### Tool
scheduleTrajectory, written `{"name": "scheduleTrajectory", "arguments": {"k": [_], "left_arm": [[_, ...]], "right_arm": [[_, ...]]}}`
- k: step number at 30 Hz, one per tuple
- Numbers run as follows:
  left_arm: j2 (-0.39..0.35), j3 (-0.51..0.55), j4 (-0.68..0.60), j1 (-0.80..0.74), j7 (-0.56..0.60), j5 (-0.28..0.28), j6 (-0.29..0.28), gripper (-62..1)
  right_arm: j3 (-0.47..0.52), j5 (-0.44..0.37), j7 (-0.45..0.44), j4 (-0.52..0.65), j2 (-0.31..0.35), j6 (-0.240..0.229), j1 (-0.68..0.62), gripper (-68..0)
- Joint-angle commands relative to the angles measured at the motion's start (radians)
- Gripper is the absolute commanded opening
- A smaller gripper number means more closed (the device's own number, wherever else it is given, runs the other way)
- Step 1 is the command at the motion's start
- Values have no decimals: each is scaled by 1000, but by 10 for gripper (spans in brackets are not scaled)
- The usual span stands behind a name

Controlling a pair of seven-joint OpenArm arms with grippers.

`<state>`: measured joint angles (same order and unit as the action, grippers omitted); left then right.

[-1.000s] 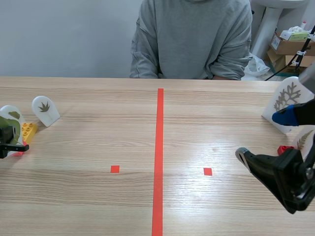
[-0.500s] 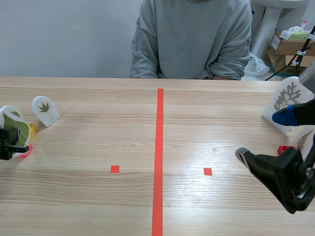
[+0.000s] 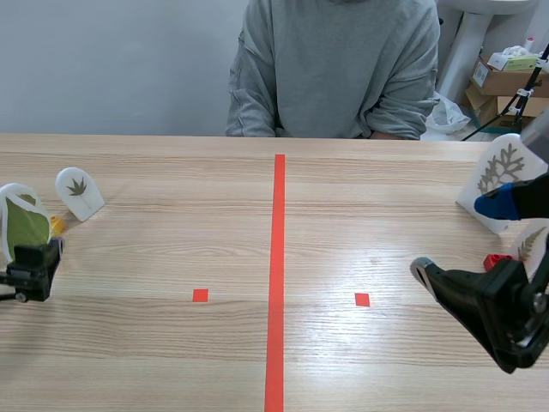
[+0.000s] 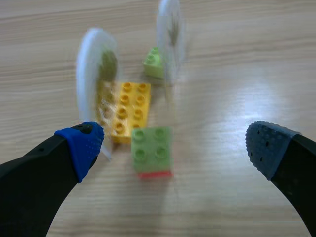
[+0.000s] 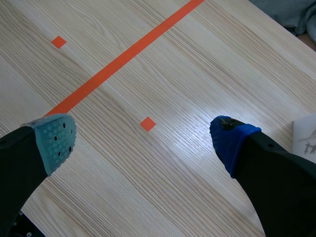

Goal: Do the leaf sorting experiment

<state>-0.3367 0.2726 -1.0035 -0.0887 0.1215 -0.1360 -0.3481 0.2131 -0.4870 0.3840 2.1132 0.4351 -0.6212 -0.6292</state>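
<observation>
Bricks (image 4: 132, 121) ahead of wide-spread left pincer (image 4: 174, 148)

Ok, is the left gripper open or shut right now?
Open. On the left gripper the fingers stand wide apart in its wrist view; neither touches the green block.

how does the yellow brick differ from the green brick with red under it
The yellow brick is longer, with more studs; the green brick is square, with four. The green brick has a red layer beneath; the yellow brick shows none. Both are studded toy bricks ahead of the left gripper.
</observation>
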Motion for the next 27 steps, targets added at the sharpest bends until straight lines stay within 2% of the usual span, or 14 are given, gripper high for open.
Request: {"name": "scheduleTrajectory", "arguments": {"k": [1, 8, 14, 19, 23, 27], "left_arm": [[-14, 4, -95, -65, 18, -10, -6, 9], [-47, 10, -410, -354, 16, -9, -7, 9], [-55, 10, -654, -588, -18, -8, -40, 8], [-55, 10, -829, -710, -43, -11, -72, 8], [-55, 10, -942, -762, -90, -87, -138, 8], [-55, 10, -1025, -797, -130, -182, -154, 8]], "right_arm": [[8, -10, -12, -2, 5, 4, 12, -122], [8, -10, -11, -2, 5, 4, 12, -122], [8, -11, -11, -2, 5, 4, 12, -122], [8, -11, -11, -2, 5, 4, 12, -122], [8, -11, -11, -2, 5, 4, 12, -122], [8, -11, -11, -2, 5, 4, 12, -122]]}}
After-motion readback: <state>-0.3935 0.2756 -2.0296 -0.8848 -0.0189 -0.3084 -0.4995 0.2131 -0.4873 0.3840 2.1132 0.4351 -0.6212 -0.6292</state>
